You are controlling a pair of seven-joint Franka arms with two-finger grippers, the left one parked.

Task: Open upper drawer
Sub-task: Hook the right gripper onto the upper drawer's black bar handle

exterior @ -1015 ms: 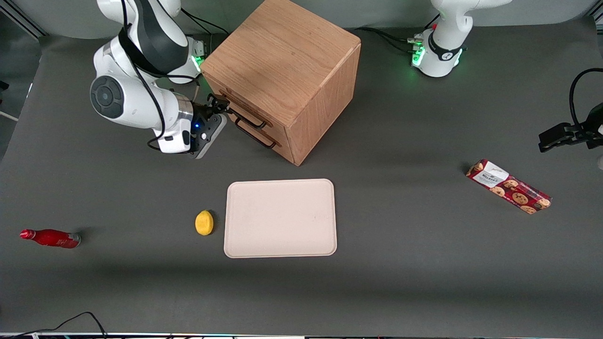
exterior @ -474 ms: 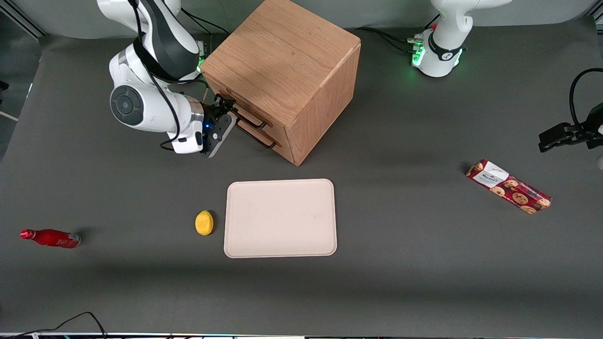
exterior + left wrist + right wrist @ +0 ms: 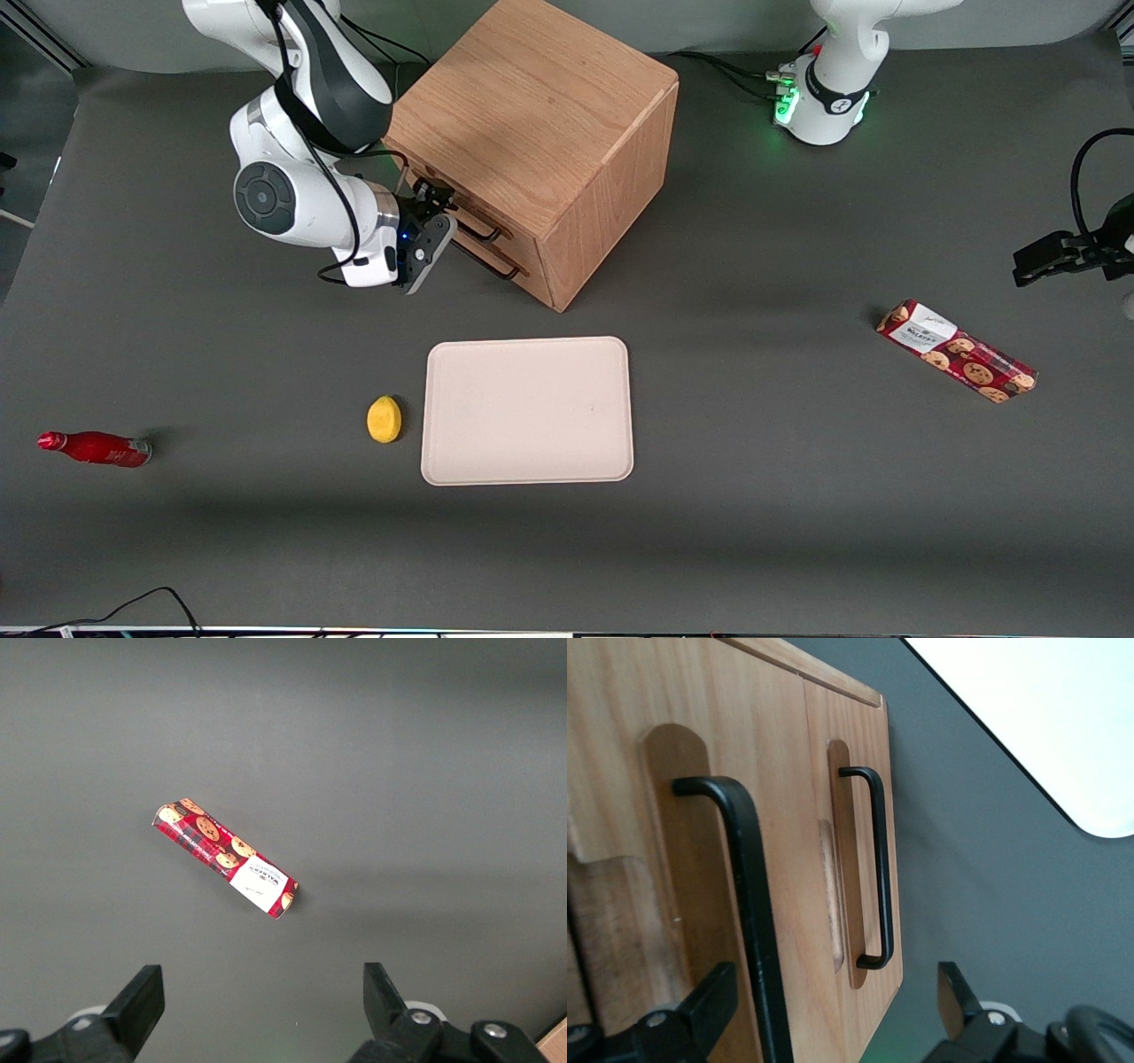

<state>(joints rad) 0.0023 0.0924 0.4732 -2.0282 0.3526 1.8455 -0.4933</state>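
The light-oak cube cabinet [image 3: 532,97] stands at the table's back, its two drawer fronts turned toward the working arm. The upper drawer [image 3: 780,744] looks closed; its thin black bar handle [image 3: 483,232] shows in the right wrist view [image 3: 749,904]. The lower drawer [image 3: 864,744] with the same black handle [image 3: 879,868] is closed below it. My right gripper [image 3: 440,202] is right in front of the upper drawer. In the wrist view the gripper [image 3: 828,1010] is open, with the upper handle between its fingers [image 3: 700,1005], close to one of them.
A beige tray [image 3: 527,410] lies nearer the front camera than the cabinet, with a lemon [image 3: 384,418] beside it. A red bottle [image 3: 93,447] lies toward the working arm's end. A cookie packet [image 3: 957,350] lies toward the parked arm's end and shows in the left wrist view [image 3: 226,858].
The right arm has moved in toward the cabinet. Its gripper went from just off the drawer fronts to straddling the upper handle. The drawers have not moved.
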